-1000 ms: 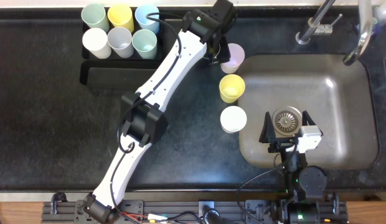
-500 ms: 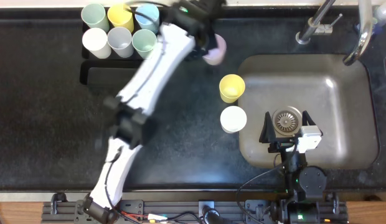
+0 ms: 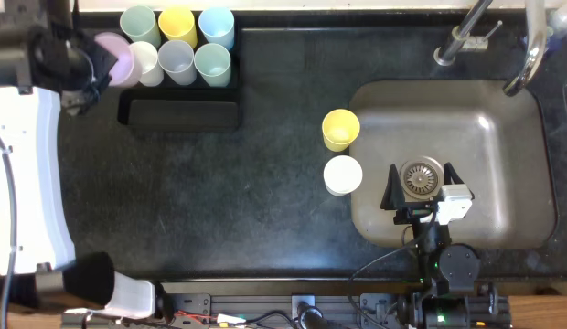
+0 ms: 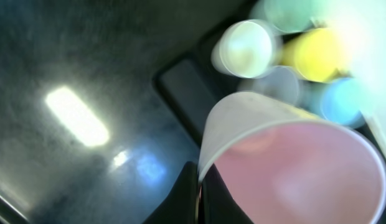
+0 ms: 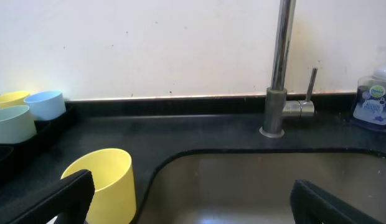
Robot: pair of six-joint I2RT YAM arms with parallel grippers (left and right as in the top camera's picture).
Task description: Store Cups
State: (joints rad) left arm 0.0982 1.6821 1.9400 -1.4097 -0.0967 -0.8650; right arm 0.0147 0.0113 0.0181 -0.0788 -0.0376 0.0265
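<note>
Left tool (image 4: 199, 186) has the rim of the pink cup (image 3: 114, 57) pinched tight, far left, near the tray (image 3: 178, 114) of cups. Right tool (image 3: 421, 185) hangs wide open over the sink (image 3: 503, 137).

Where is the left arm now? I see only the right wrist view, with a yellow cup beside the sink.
Observer: At the far left of the counter; the left gripper is shut on a pink cup.
Operator: Is that cup in the tray?
Observer: No, it hangs lifted near the black tray, where six cups stand.
Operator: Is anything beside the cup I see?
Observer: Yes, a white cup stands next to the yellow cup.
</note>
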